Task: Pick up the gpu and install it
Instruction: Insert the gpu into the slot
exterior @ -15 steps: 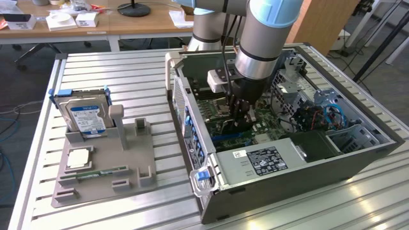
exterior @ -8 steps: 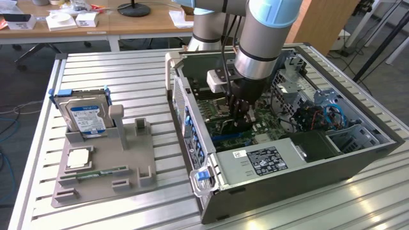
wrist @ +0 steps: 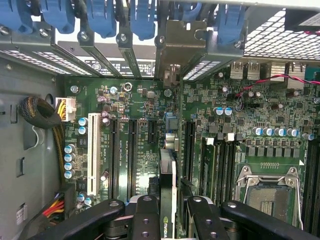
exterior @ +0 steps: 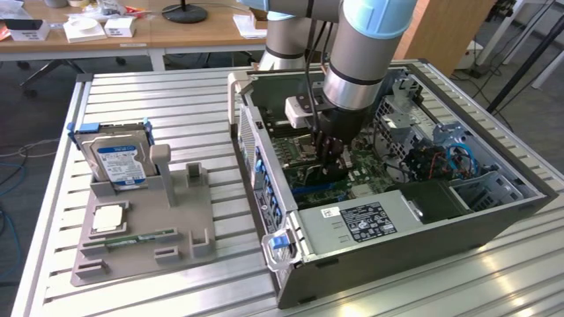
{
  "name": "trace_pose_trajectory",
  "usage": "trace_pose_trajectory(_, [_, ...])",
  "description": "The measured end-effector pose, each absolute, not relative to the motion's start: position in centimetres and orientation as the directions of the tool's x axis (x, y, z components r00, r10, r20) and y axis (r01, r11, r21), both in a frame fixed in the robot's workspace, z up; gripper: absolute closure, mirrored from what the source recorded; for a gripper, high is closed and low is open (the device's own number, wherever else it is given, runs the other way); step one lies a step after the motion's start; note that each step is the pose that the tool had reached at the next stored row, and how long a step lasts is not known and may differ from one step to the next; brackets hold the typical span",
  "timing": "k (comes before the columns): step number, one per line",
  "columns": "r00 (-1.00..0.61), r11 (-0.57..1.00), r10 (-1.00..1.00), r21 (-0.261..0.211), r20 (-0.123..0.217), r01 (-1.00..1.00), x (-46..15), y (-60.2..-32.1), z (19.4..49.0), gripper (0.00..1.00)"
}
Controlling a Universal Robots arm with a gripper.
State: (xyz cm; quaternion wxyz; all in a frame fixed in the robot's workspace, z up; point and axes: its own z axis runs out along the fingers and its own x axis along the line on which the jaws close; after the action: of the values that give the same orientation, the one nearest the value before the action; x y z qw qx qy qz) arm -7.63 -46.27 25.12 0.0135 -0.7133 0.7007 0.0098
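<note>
Jaws grip the gpu (wrist: 166, 200), and I see it standing edge-on down among the motherboard (wrist: 125, 100) expansion slots, inside the open computer case (exterior: 397, 264) on the exterior view's right of the counter (exterior: 158, 86).

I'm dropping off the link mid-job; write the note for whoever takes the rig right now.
Tool: closed on the gpu, card held on edge between its fingers.
Where: inside the open PC case, low over the motherboard, running parallel to the expansion slots.
Done: gpu picked up and brought into the case.
Left: the install; whether its edge sits in a slot cannot be told, and the tool has not let go.
Hard drive and memory stick sit in the holder at the exterior view's left.
</note>
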Motion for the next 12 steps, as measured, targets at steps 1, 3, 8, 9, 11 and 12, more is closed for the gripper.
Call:
trace_pose_trajectory(1, [0.018,-0.018,-0.999,-0.005,-0.033,-1.000,-7.63,-46.27,25.12,0.74])
trace_pose_trajectory(3, [0.018,-0.018,-0.999,-0.006,-0.033,-1.000,-7.63,-46.27,25.12,0.74])
trace_pose_trajectory(8, [0.018,-0.018,-0.999,-0.006,-0.033,-1.000,-7.63,-46.27,25.33,0.74])
trace_pose_trajectory(9, [0.018,-0.018,-0.999,-0.006,-0.033,-1.000,-7.63,-46.27,25.33,0.74])
trace_pose_trajectory(11, [0.018,-0.018,-0.999,-0.006,-0.033,-1.000,-7.63,-46.27,25.33,0.74])
trace_pose_trajectory(12, [0.018,-0.018,-0.999,-0.005,-0.033,-1.000,-7.63,-46.28,25.32,0.74])
